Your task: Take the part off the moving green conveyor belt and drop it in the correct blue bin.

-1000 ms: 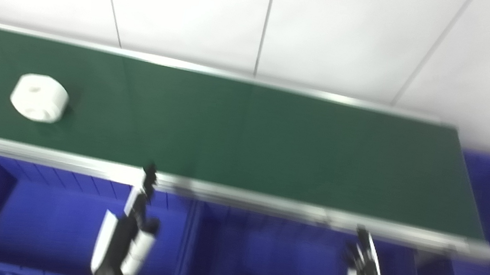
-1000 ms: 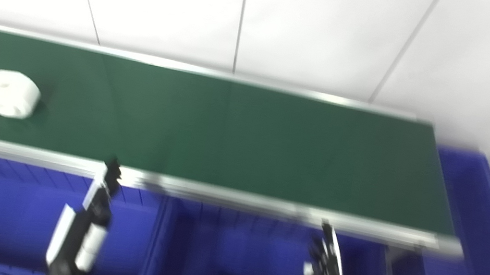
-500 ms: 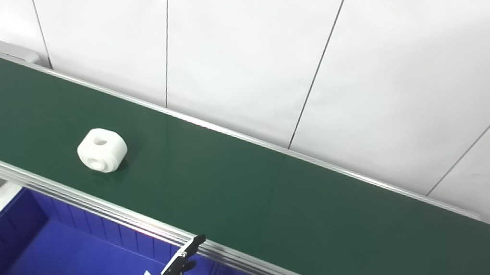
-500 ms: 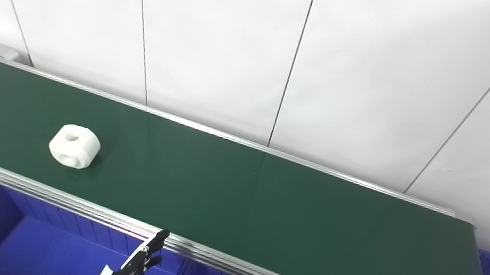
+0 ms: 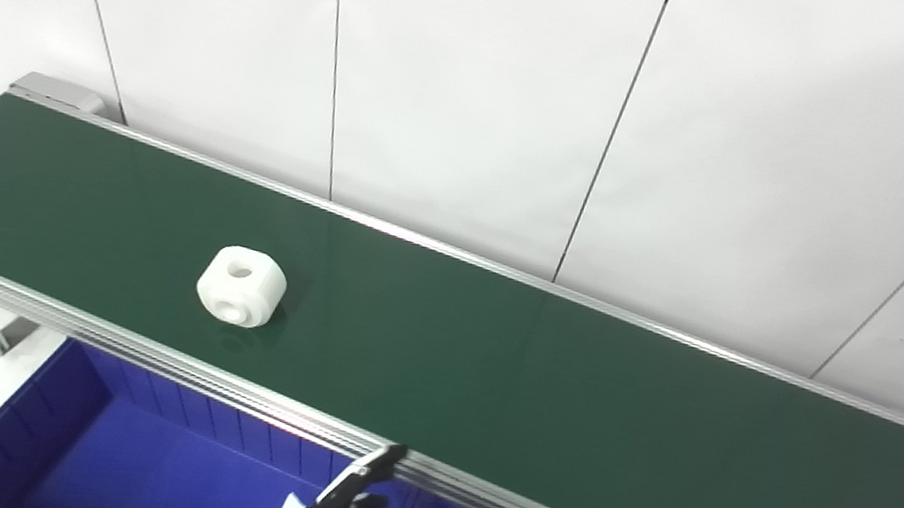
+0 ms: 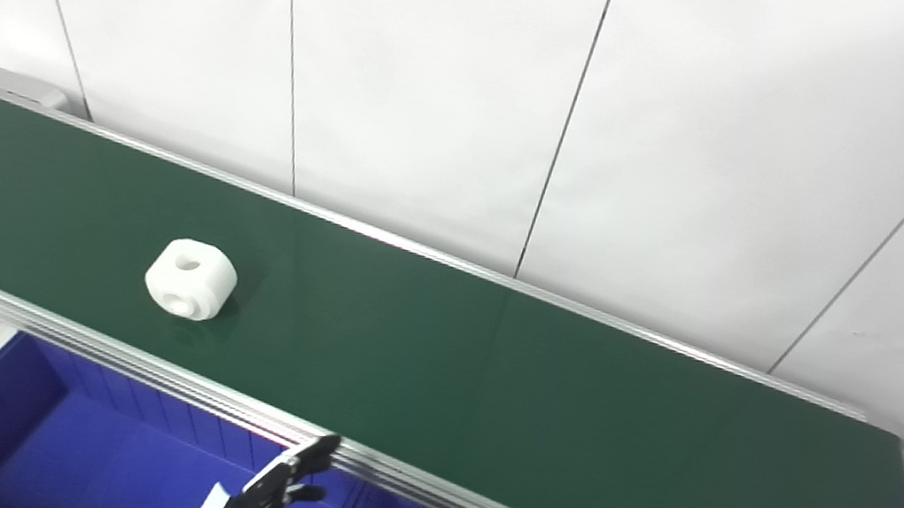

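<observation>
White part [image 5: 239, 298] on green belt [image 5: 539, 392], left hand [image 5: 339, 502] well apart

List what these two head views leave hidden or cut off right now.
- Right hand: in neither view, below the bottom edge.
- Left hand: both views cut it at the bottom edge; its fingers reach toward the rail, and it holds nothing that shows.
- Blue plastic bin: only its far part shows; the green conveyor belt hides its far rim.
- White round plastic part: the side resting on the belt is unseen.
</observation>
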Robot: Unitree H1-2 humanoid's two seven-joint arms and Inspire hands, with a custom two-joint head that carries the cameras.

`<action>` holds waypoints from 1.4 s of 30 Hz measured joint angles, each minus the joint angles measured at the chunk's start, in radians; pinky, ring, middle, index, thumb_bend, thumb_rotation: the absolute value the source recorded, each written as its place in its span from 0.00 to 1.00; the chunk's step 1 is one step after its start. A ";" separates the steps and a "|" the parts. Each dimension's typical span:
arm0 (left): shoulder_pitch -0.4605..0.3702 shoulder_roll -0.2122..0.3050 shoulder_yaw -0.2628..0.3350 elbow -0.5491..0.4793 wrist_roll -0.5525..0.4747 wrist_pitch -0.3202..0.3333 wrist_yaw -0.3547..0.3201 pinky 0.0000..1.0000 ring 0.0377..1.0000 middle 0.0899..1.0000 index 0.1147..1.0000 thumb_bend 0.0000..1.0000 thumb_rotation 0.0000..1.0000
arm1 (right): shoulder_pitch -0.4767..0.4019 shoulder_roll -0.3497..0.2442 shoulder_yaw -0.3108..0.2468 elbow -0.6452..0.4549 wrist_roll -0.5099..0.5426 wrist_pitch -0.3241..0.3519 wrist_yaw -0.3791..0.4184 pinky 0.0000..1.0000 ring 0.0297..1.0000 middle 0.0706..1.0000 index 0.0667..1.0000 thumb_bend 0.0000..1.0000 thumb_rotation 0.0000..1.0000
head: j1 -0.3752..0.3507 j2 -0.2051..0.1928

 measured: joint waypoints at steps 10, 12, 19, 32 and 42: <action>-0.288 0.299 0.086 -0.218 0.218 0.171 -0.214 0.85 0.84 0.83 0.81 0.80 0.71 | 0.000 0.009 0.002 -0.012 -0.010 0.000 0.000 0.99 0.97 1.00 0.99 0.48 1.00 | -0.015 0.092; -0.375 0.340 0.073 -0.223 0.277 0.202 -0.272 0.87 0.84 0.82 0.80 0.78 0.69 | 0.004 0.005 0.002 -0.018 -0.010 0.000 0.001 1.00 0.97 1.00 0.99 0.47 1.00 | -0.009 0.098; -0.619 0.485 0.040 -0.074 0.386 0.200 -0.367 0.89 0.82 0.80 0.79 0.85 0.62 | 0.026 0.010 0.012 -0.081 -0.011 -0.001 0.013 0.99 0.98 1.00 1.00 0.49 1.00 | -0.018 0.078; -0.829 0.554 -0.055 0.394 0.452 0.089 -0.304 0.85 0.82 0.81 0.78 0.86 0.58 | 0.050 0.017 0.018 -0.104 -0.016 -0.001 0.013 0.97 0.97 1.00 1.00 0.49 1.00 | -0.037 0.071; -0.879 0.637 -0.104 0.490 0.447 0.073 -0.324 0.82 0.81 0.79 0.77 0.86 0.51 | 0.065 0.023 0.033 -0.124 -0.032 -0.001 0.014 0.96 0.97 1.00 1.00 0.49 1.00 | -0.046 0.086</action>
